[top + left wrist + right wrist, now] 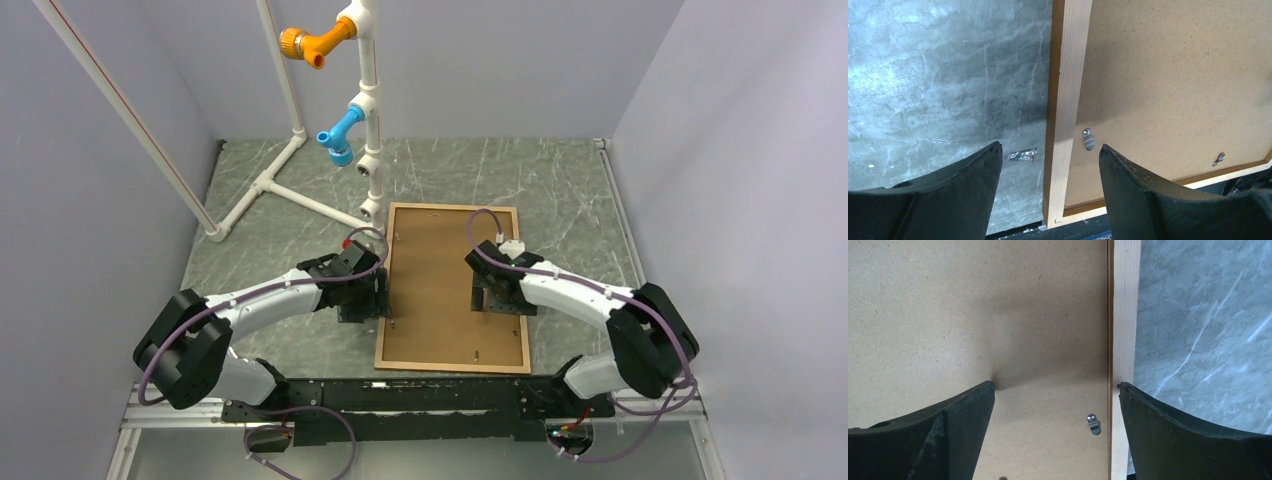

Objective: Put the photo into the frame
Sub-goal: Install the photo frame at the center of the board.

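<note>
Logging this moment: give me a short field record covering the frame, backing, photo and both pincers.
frame: lying flat on the table, back side up
backing sheet: lying within the frame's rails
photo: not visible in any view
left pincer: open, astride the frame's left rail
right pincer: open, one finger over the backing sheet, the other over the frame's right rail
metal tab: on the backing sheet beside the left rail

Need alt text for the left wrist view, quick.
The open left fingers straddle the pale wooden side rail of the frame, one over the grey table, one over the brown backing board. A small metal clip sits on the board beside the rail.
</note>
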{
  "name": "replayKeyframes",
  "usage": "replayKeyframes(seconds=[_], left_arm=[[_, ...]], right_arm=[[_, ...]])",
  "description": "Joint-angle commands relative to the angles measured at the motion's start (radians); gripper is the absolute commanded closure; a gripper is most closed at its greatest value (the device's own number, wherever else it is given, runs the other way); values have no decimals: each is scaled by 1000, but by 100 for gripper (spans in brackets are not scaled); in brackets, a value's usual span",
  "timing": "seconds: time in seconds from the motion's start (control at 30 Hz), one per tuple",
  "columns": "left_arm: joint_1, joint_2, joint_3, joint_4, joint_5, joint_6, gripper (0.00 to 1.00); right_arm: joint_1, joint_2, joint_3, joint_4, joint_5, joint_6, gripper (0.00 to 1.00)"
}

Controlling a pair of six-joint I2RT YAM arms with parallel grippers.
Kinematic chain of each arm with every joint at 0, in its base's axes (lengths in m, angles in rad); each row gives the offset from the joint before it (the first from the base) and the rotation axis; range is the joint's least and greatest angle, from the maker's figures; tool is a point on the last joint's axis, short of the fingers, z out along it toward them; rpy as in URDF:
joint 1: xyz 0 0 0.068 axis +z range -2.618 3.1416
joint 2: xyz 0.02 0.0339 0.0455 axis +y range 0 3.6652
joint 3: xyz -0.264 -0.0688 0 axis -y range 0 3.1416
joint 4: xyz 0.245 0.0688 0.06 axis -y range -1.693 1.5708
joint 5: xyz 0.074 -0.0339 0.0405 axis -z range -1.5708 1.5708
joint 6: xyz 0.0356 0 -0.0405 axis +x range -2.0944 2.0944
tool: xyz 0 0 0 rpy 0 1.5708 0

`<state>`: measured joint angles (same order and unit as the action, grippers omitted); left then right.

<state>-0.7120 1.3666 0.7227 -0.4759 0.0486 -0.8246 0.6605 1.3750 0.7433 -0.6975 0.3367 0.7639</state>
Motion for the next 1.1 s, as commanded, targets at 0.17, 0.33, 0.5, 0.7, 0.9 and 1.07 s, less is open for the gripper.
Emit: replayKeyframes(seconds=[0.17,0.33,0.5,0.7,0.9,1.07], left_arm=[[3,-5,4,5,2,0,26],[2,-9,4,2,-2,2,26],[3,-19,3,3,-10,6,26],[1,-39,-2,18,-21,20,26],[-25,-11,22,19,-43,17,27],[-78,58,86,-50,-126,-11,28]], right_arm=[[95,160,21,-144,46,103,3],[95,95,20,-112,8,85,2],[31,-29,0,-47,-93,37,1],[-166,-213,-80,37,-295,-48,1],[-285,-285,-108,28,-359,-98,1],[-299,-249,-135,56,-378,-96,2]])
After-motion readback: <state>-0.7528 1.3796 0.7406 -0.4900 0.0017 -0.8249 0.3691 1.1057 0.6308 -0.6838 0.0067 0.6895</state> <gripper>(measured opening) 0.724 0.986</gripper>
